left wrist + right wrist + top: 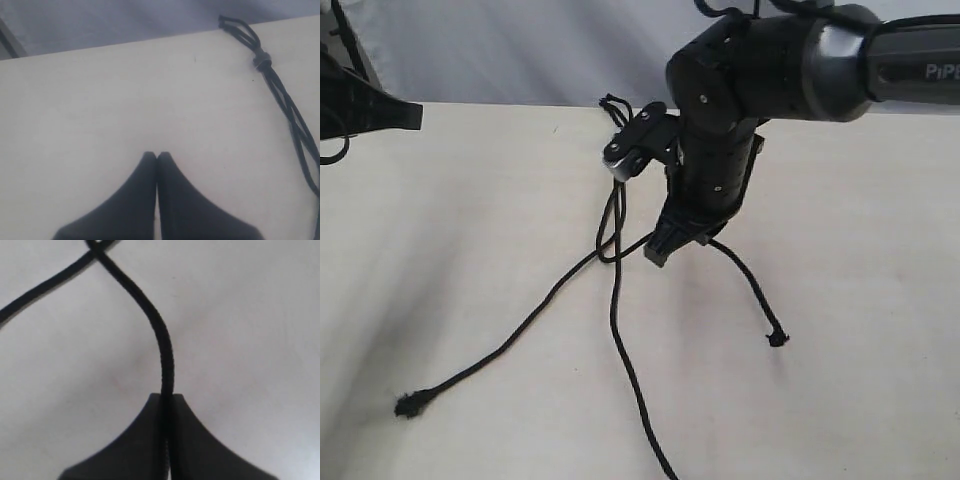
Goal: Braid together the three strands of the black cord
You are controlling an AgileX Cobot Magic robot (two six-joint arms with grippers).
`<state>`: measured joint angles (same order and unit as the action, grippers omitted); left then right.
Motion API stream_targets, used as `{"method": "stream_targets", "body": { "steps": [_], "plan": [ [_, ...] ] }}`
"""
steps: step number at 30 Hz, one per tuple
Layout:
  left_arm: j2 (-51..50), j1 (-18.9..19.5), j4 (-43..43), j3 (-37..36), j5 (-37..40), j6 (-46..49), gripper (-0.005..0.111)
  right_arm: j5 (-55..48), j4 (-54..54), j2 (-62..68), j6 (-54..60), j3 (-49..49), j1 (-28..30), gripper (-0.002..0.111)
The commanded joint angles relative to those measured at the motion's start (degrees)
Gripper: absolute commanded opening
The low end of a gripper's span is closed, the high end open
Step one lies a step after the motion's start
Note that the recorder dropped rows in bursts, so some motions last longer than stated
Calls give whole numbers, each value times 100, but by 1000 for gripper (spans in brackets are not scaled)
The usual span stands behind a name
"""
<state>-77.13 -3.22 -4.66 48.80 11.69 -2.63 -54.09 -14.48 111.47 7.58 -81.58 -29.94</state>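
The black cord lies on the pale table [470, 220]. Its small loop [613, 103] is at the far edge, and in the left wrist view the loop [235, 25] and knot [261, 60] show. Three strands fan toward the near side. One runs left to a frayed tip [410, 405], one [625, 360] runs straight to the near edge, and one [750, 290] ends at a knotted tip on the right. My right gripper [658, 250] [167, 397] is shut on that right-hand strand [150, 315], just past where the strands cross. My left gripper [157, 155] is shut and empty, well left of the cord.
The right arm's thick black body [760, 70] hangs over the upper part of the cord and hides the knot in the exterior view. The left arm [365, 105] sits at the table's far left edge. A grey backdrop [520, 50] rises behind the table.
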Motion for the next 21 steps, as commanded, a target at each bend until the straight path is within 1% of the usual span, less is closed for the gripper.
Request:
{"method": "stream_targets", "body": {
  "steps": [1,7,11,15,21],
  "plan": [
    [42,18,57,-38,22,-41,0,134,-60,169,-131,-34,311,2],
    [42,18,57,-38,22,-41,0,147,-237,596,-131,-34,461,2],
    [42,18,57,-38,22,-41,0,175,-253,753,-131,-34,464,2],
    [42,18,57,-38,22,-41,0,315,-380,827,-460,-34,464,2],
    [42,18,91,-38,20,-41,0,258,-382,827,-520,-34,351,2]
  ]
}}
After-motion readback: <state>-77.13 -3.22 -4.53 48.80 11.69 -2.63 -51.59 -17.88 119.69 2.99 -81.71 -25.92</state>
